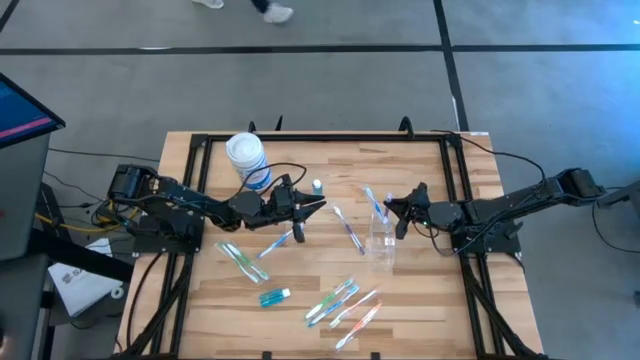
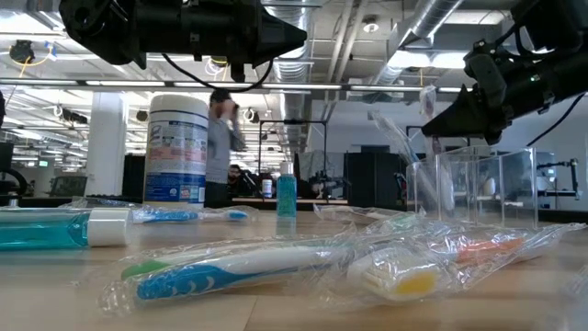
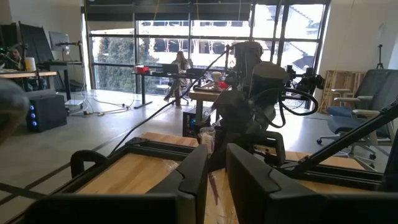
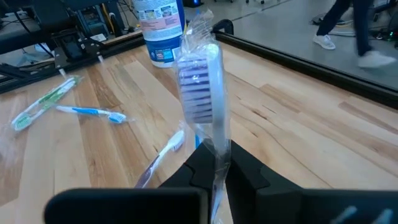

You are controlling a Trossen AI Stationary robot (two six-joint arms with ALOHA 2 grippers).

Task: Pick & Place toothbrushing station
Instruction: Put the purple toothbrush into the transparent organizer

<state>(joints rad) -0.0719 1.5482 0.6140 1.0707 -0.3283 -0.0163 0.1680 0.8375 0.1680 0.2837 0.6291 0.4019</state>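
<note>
Wrapped toothbrush (image 4: pixel 202 93) pinched in the closed right gripper (image 4: pixel 214 168) should stay upright, lowering head-up into the clear cup (image 1: pixel 382 240) at its six o'clock, while the left gripper (image 1: pixel 318 208), fingers slightly parted and empty, waits near the white canister (image 1: pixel 246 158).

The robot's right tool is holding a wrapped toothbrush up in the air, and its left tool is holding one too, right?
Not quite. The right tool does grip a wrapped toothbrush above the table, as the right wrist view shows. But the left tool holds nothing: the left wrist view shows only an empty gap between its fingers.
</note>
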